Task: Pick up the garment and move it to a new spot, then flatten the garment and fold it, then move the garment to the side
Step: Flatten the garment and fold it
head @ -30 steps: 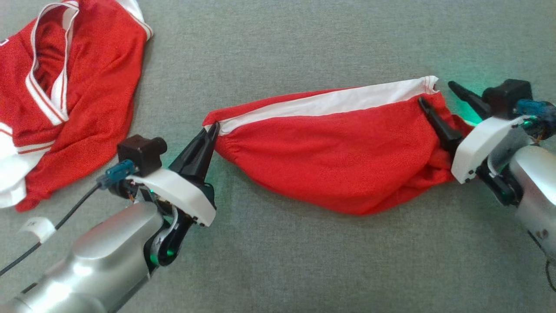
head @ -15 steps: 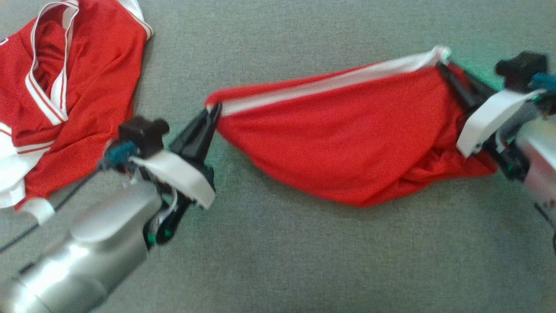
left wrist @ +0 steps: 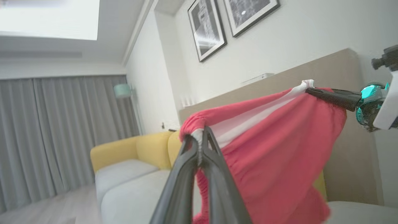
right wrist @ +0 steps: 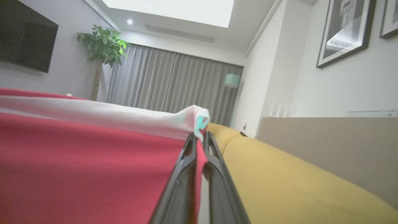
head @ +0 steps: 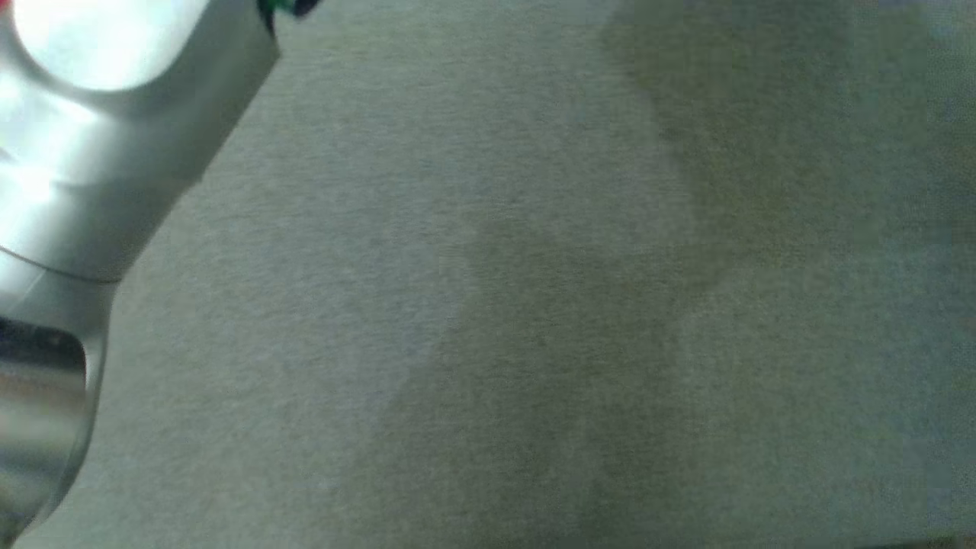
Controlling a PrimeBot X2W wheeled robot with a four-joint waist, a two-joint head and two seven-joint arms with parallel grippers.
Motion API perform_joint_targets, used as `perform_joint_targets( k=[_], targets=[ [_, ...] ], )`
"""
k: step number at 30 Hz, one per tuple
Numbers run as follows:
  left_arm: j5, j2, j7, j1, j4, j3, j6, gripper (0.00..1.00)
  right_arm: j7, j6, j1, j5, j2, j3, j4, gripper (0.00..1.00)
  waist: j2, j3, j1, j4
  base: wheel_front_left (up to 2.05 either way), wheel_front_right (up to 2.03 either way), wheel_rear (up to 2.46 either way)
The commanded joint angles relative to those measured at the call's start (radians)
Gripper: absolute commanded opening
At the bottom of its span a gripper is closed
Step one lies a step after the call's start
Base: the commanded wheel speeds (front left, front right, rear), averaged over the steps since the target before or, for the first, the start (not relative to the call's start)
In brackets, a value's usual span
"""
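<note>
Two tools are gripping | left tool [left wrist: 201, 135] is pinching the red garment [left wrist: 273, 149] at its gathered end | right tool [right wrist: 200, 136] is clamping the white-striped corner | garment is hanging taut between them, in mid-air

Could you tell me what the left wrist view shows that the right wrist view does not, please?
Left wrist view: the left end effector, shut on one end of the garment, which hangs across. Right wrist view: a plant and a dark screen. Both: the right end effector shut on the garment's other end, the sofa, the curtains.
</note>
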Motion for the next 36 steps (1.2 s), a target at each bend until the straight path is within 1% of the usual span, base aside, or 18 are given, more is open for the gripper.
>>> perform_joint_targets(
  k=[1,3,5,6,8,10,13,14,17,20,24,26,28,30,32,36],
  targets=[
    [0.02,0.034,-0.003,-0.003,-0.015,0.042,-0.001,0.0,-0.002,0.007,0.038,-0.02,-0.017,-0.025,-0.032,0.0,0.0,0.025,-0.0001,-0.033,0.0,0.0,0.0],
    [0.059,0.022,-0.003,0.031,-0.038,0.076,-0.02,0.0,-0.002,0.007,0.087,-0.073,-0.004,-0.1,-0.091,0.0,0.0,0.026,-0.0001,-0.05,0.0,0.0,0.0],
    [0.085,0.02,-0.003,0.102,-0.047,0.092,-0.047,0.0,-0.002,0.007,0.174,-0.107,0.016,-0.155,-0.139,0.0,0.0,0.022,-0.0001,-0.061,0.0,0.0,0.0],
    [0.097,0.02,-0.003,0.144,-0.05,0.094,-0.062,0.0,-0.002,0.007,0.228,-0.12,0.029,-0.181,-0.16,0.0,0.0,0.02,-0.0001,-0.065,0.0,0.0,0.0],
    [0.128,0.021,-0.003,0.245,-0.057,0.095,-0.076,0.0,-0.002,0.007,0.354,-0.146,0.059,-0.223,-0.2,0.0,0.0,0.015,-0.0001,-0.07,0.0,0.0,0.0],
    [0.173,0.025,-0.003,0.356,-0.064,0.083,-0.09,0.0,-0.002,0.007,0.492,-0.164,0.106,-0.268,-0.24,0.0,0.0,0.007,-0.0001,-0.075,0.0,0.0,0.0],
    [0.242,0.036,-0.003,0.544,-0.099,0.07,-0.091,0.0,-0.002,0.007,0.697,-0.181,0.196,-0.348,-0.317,0.0,0.0,-0.007,-0.0001,-0.086,0.0,0.0,0.0],
    [0.256,0.038,-0.003,0.61,-0.116,0.073,-0.086,0.0,-0.002,0.007,0.763,-0.189,0.226,-0.372,-0.349,0.0,0.0,-0.01,-0.0001,-0.088,0.0,0.0,0.0],
    [0.249,0.038,-0.003,0.806,-0.14,0.088,-0.083,0.0,-0.002,0.007,0.948,-0.213,0.303,-0.437,-0.457,0.0,0.0,-0.024,-0.0001,-0.094,0.0,0.0,0.0],
    [0.241,0.04,-0.004,0.956,-0.16,0.101,-0.07,0.0,-0.002,0.007,1.133,-0.227,0.372,-0.477,-0.577,0.0,0.0,-0.05,-0.0001,-0.103,0.0,0.0,0.0],
    [0.223,0.052,-0.004,1.101,-0.198,0.104,-0.056,0.0,-0.002,0.007,1.309,-0.253,0.433,-0.539,-0.69,0.0,0.0,-0.088,-0.0001,-0.107,0.0,0.0,0.0],
    [0.213,0.06,-0.004,1.145,-0.233,0.105,-0.051,0.0,-0.002,0.007,1.354,-0.251,0.446,-0.552,-0.717,0.0,0.0,-0.098,-0.0001,-0.107,0.0,0.0,0.0],
    [0.196,0.059,-0.003,1.163,-0.271,0.111,-0.051,0.0,-0.002,0.007,1.368,-0.252,0.437,-0.556,-0.719,0.0,0.0,-0.101,-0.0001,-0.099,0.0,0.0,0.0],
    [0.172,0.046,0.005,1.147,-0.294,0.125,-0.053,0.0,-0.002,0.007,1.352,-0.244,0.422,-0.554,-0.699,0.0,0.0,-0.099,-0.0001,-0.087,0.0,0.0,0.0],
    [0.168,0.032,0.024,1.098,-0.3,0.132,-0.059,0.0,0.0,0.007,1.311,-0.238,0.402,-0.536,-0.656,0.0,0.0,-0.091,-0.0001,-0.076,0.0,0.0,0.0],
    [0.149,-0.026,0.067,0.965,-0.267,0.157,-0.068,0.0,0.022,0.007,1.175,-0.217,0.363,-0.496,-0.526,0.0,0.0,-0.063,-0.0001,-0.053,0.0,0.0,0.0]
  ],
)
